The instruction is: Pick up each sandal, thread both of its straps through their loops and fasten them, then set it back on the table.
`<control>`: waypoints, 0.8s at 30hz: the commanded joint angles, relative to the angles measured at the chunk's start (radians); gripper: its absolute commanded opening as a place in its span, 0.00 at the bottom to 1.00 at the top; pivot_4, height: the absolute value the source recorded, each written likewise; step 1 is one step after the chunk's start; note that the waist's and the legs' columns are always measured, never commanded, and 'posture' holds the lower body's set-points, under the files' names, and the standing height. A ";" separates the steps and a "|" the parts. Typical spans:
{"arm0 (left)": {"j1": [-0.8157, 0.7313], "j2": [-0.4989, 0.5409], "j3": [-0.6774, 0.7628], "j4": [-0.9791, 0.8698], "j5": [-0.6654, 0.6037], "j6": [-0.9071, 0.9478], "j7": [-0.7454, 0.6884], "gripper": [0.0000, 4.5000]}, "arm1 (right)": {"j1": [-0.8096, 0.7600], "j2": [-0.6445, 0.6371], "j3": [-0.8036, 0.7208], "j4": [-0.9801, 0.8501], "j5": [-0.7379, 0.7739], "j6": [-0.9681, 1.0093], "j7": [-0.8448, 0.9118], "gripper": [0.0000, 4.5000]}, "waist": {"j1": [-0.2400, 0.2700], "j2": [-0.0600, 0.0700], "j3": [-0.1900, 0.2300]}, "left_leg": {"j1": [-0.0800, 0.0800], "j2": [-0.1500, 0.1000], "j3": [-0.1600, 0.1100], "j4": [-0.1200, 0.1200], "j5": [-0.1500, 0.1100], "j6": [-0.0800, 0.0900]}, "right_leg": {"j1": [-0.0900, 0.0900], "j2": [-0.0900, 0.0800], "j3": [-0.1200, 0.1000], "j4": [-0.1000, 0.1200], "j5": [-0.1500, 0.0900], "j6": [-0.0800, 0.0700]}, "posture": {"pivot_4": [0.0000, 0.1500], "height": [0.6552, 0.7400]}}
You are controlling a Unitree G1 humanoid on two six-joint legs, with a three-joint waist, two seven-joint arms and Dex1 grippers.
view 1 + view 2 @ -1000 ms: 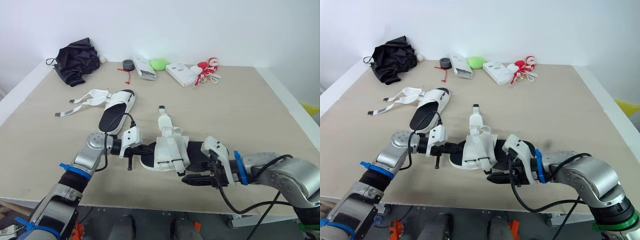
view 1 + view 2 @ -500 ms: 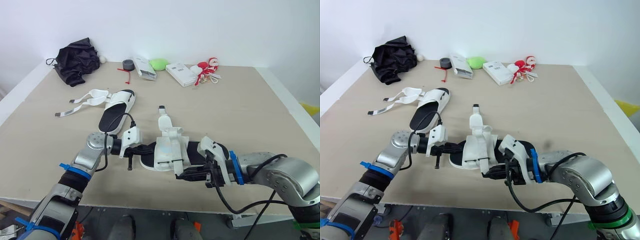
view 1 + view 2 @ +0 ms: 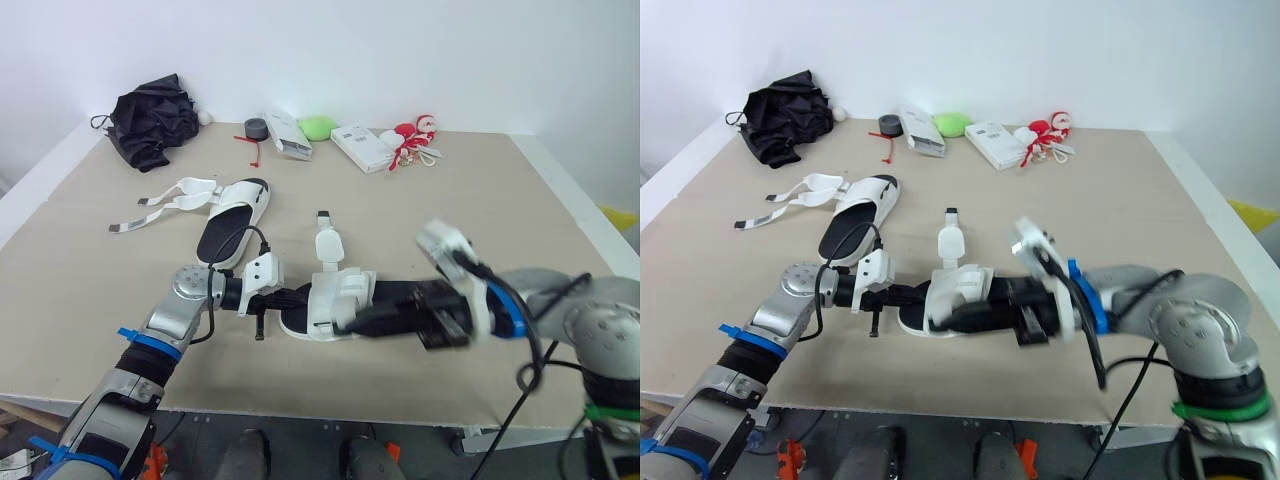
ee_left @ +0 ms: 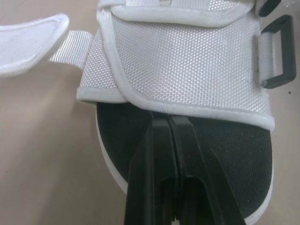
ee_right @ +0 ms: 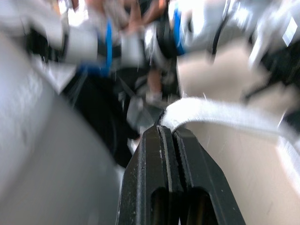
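The near sandal (image 3: 335,300), white mesh over a black footbed, lies at the table's middle front. My left gripper (image 3: 290,298) is at its toe. Its fingers (image 4: 164,154) are shut and lie on the footbed, tips at the hem of the front band. My right gripper (image 3: 347,322) reaches in from the right, blurred, over the sandal's near side. It is shut on a white strap end (image 5: 220,112). The sandal's rear strap (image 3: 328,240) lies unfastened, pointing away. The second sandal (image 3: 232,215) lies farther left with its straps (image 3: 165,205) spread open.
Along the back edge lie a black cloth bundle (image 3: 152,120), a tape roll (image 3: 257,129), two white boxes (image 3: 288,135) (image 3: 362,148), a green object (image 3: 318,128) and a red-and-white toy (image 3: 415,138). The table's front edge (image 3: 300,405) runs just below the grippers.
My right gripper moved up over the sandal's near side and closed on a strap end; its forearm rose. The left gripper and the sandal stayed put.
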 commanded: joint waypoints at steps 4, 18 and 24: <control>0.056 0.017 -0.048 0.070 0.088 0.049 0.023 0.00 | -0.235 0.220 0.015 0.330 -0.110 0.014 -0.368 0.01 | 0.003 0.000 0.000 | -0.004 0.001 0.001 0.000 0.002 0.003 | -0.002 -0.001 -0.003 0.000 0.001 -0.002 | 1.00 0.98; 0.063 0.015 -0.051 0.064 0.090 0.052 0.021 0.00 | -0.296 0.312 0.004 0.648 -0.283 0.206 -0.629 0.74 | 0.001 0.003 -0.002 | -0.003 0.002 0.001 0.000 0.003 0.004 | -0.002 0.001 -0.005 0.000 0.002 -0.003 | 1.00 0.98; 0.059 0.012 -0.051 0.071 0.091 0.050 0.019 0.00 | -0.349 0.317 -0.026 0.676 -0.331 0.182 -0.625 0.74 | 0.002 0.007 -0.004 | -0.003 0.007 0.001 0.000 0.003 0.004 | -0.001 0.005 -0.005 0.000 0.002 -0.003 | 1.00 0.98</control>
